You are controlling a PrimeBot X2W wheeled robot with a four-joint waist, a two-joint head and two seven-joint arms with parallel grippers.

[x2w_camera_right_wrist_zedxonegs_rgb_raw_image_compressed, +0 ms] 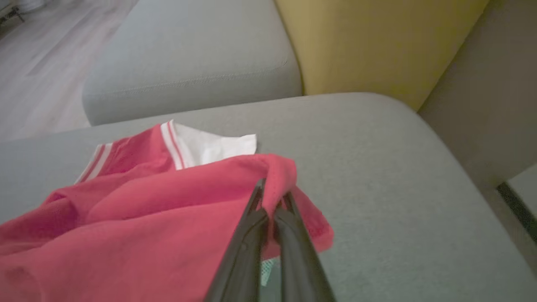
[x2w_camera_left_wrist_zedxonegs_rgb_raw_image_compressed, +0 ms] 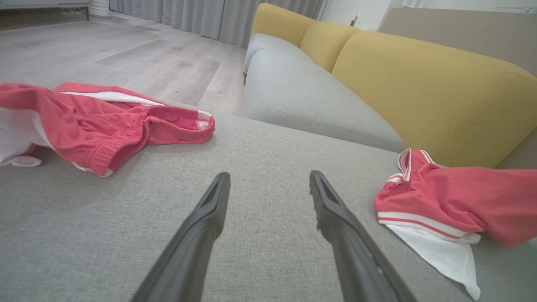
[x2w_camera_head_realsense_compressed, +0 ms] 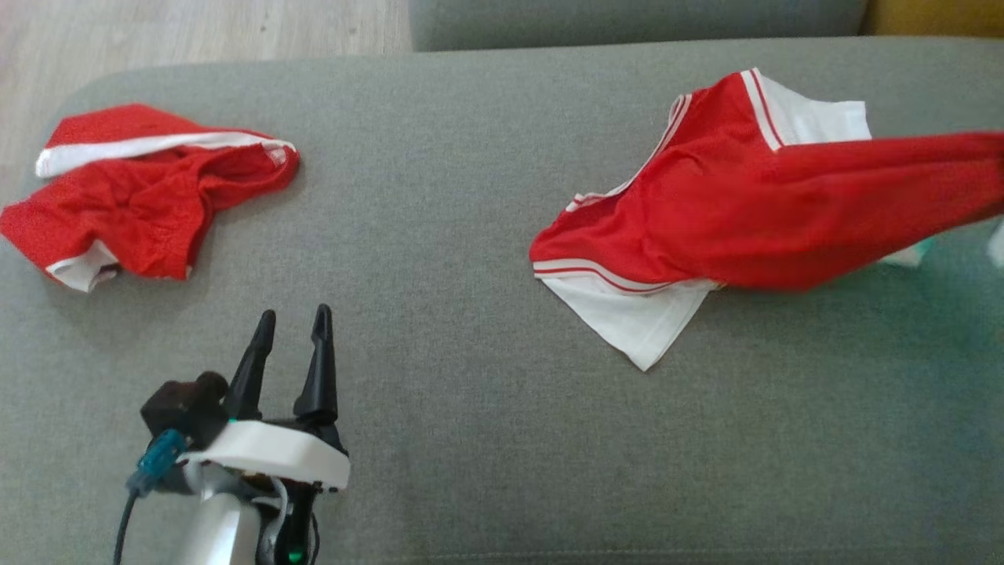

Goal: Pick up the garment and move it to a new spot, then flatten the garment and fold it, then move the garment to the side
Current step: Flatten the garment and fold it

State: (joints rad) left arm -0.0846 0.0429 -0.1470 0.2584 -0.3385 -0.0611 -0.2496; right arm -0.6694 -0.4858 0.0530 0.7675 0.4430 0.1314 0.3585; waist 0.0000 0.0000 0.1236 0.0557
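Garment (x2w_camera_head_realsense_compressed: 706, 227), a red jersey with white trim, lies on the right of the grey cushion (x2w_camera_head_realsense_compressed: 471, 439). Its long axis runs left-right, with one end lifted toward the right. The right gripper (x2w_camera_right_wrist_zedxonegs_rgb_raw_image_compressed: 272, 199) pinches a fold of it; the left gripper (x2w_camera_head_realsense_compressed: 294, 314) hangs spread and empty. It looks light, limp and probably slippery, so it is best held at a hem.
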